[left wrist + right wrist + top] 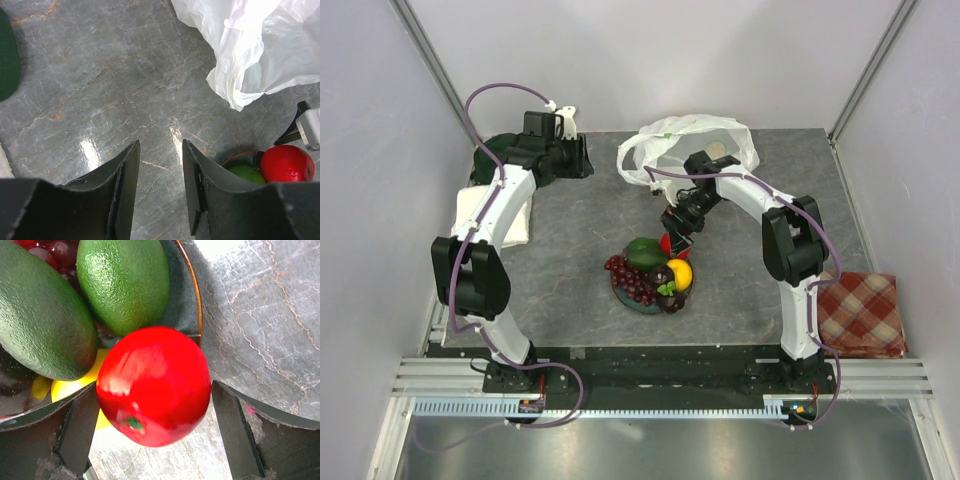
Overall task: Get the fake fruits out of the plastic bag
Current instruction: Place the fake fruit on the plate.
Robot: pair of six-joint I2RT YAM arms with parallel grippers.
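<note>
The white plastic bag [690, 140] lies crumpled at the back of the table and also shows in the left wrist view [250, 45]. My right gripper [675, 238] hangs over the far rim of the teal-grey plate [625, 292]. Its jaws are spread, with the red apple [155, 385] between them, blurred, and a gap at the right finger [235, 435]. On the plate lie the dark red grapes [630, 278], two green pieces [125, 282], a yellow fruit [680, 272] and a dark purple fruit [663, 277]. My left gripper [582, 158] is open and empty at the back left [160, 150].
A dark green cap [505, 150] lies at the back left, behind the left arm. A white cloth [485, 215] lies at the left edge. A red checked cloth [860, 312] lies at the front right. Grey walls close in the table.
</note>
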